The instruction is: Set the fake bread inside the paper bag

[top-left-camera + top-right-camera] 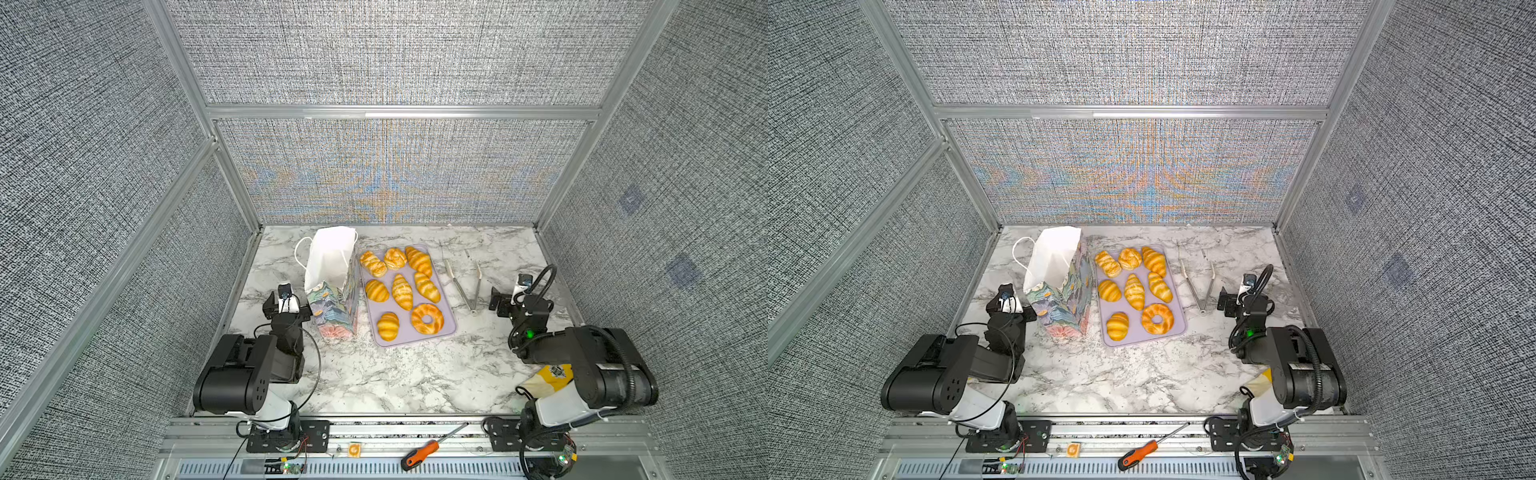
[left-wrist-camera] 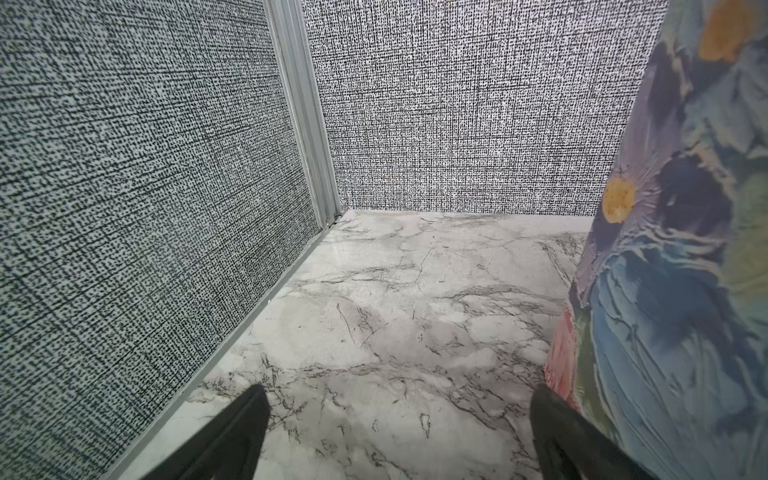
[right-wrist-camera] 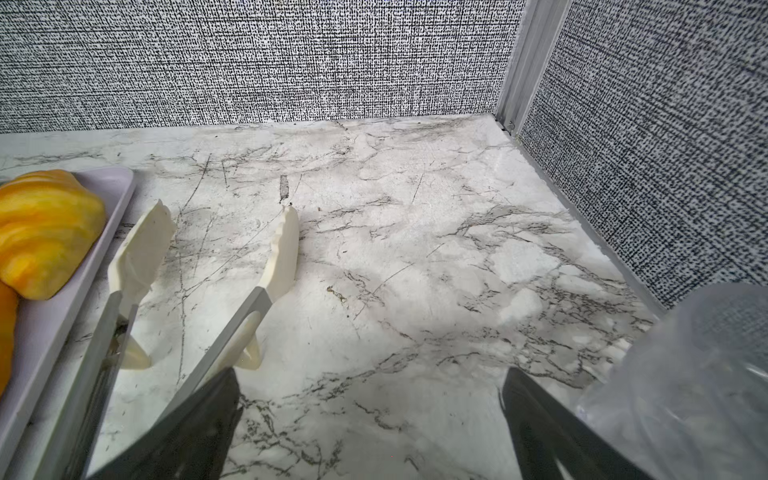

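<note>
Several glossy golden pieces of fake bread (image 1: 402, 292) (image 1: 1134, 291) lie on a flat lilac tray (image 1: 415, 340) (image 1: 1144, 338) in both top views; one is ring-shaped (image 1: 427, 318). The paper bag (image 1: 332, 266) (image 1: 1054, 266) stands upright just left of the tray, its mouth wide and its white lining showing. My left gripper (image 1: 288, 307) (image 2: 399, 390) hangs open and empty beside the bag's floral wall (image 2: 673, 249). My right gripper (image 1: 517, 301) (image 3: 370, 374) is open and empty right of the tray. Two pieces of the bread (image 3: 45, 237) show at the tray's edge (image 3: 54, 316).
Metal tongs (image 1: 465, 282) (image 3: 274, 266) with cream tips lie open between the tray and my right gripper. Translucent plastic (image 3: 698, 374) sits close by the right gripper. An orange screwdriver (image 1: 419, 453) rests on the front rail. Fabric walls enclose the marble table (image 1: 395, 374).
</note>
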You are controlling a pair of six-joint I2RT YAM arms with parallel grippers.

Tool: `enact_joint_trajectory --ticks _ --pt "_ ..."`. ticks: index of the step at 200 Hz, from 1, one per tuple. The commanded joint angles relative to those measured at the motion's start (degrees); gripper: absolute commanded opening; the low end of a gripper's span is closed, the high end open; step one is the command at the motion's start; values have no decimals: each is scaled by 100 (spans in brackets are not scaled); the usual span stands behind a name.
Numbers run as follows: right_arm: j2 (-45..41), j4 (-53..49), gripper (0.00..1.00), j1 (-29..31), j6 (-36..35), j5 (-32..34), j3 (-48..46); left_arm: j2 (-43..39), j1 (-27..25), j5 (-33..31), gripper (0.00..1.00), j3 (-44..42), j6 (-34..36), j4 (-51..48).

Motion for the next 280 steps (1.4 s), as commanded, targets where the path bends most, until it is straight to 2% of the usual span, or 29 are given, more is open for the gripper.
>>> enact_joint_trajectory --ticks 1,236,252,259,280 --pt "0 137 99 2 16 34 4 8 12 44 99 6 -36 78" --pt "-17 154 99 -2 18 34 -13 -40 13 -34 99 25 4 116" --pt "-76 296 99 5 -58 -100 -123 -486 11 -188 99 147 -47 -455" --pt "-174 308 99 40 -90 -119 -168 -850 12 -245 99 284 -111 -1023" --pt "-585 -125 99 47 112 376 -129 -1873 12 -946 99 834 -503 -2738"
